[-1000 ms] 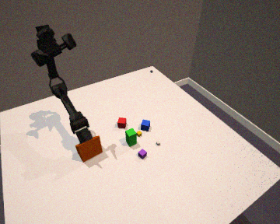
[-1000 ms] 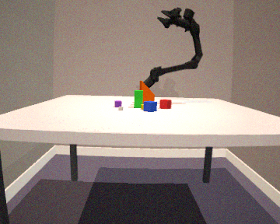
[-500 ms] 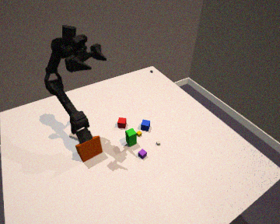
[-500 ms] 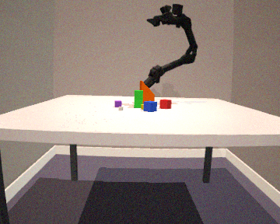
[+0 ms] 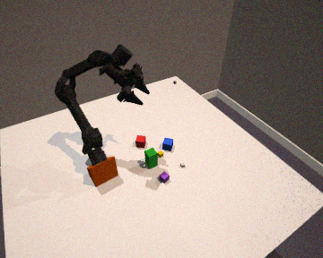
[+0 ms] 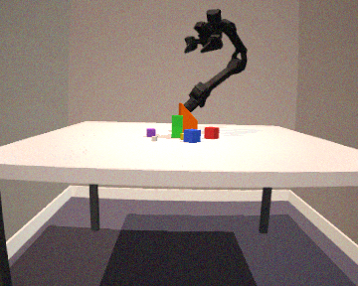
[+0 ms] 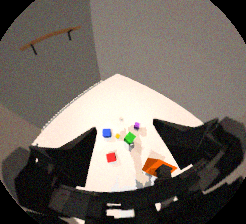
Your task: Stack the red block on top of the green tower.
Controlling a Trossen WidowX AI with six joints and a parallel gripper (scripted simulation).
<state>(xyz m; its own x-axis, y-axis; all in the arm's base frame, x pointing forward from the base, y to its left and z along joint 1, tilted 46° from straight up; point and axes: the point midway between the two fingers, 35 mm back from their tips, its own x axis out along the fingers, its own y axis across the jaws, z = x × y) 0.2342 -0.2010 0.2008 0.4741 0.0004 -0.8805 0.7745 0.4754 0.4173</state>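
Gripper (image 5: 138, 95) high above table (image 5: 240, 193), jaws wide, holding nothing. Red block (image 5: 141, 141) sits on table, alone, just far-left of green tower (image 5: 151, 158). Tower stands upright. Blue block (image 5: 168, 143) right of red block. Small yellow block (image 5: 161, 153) beside tower. Purple block (image 5: 164, 176) nearer. Orange base (image 5: 103, 171) at left.

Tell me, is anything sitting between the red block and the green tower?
No. In the top view, only bare white table separates the red block from the green tower. The small yellow cube sits on the tower's other side.
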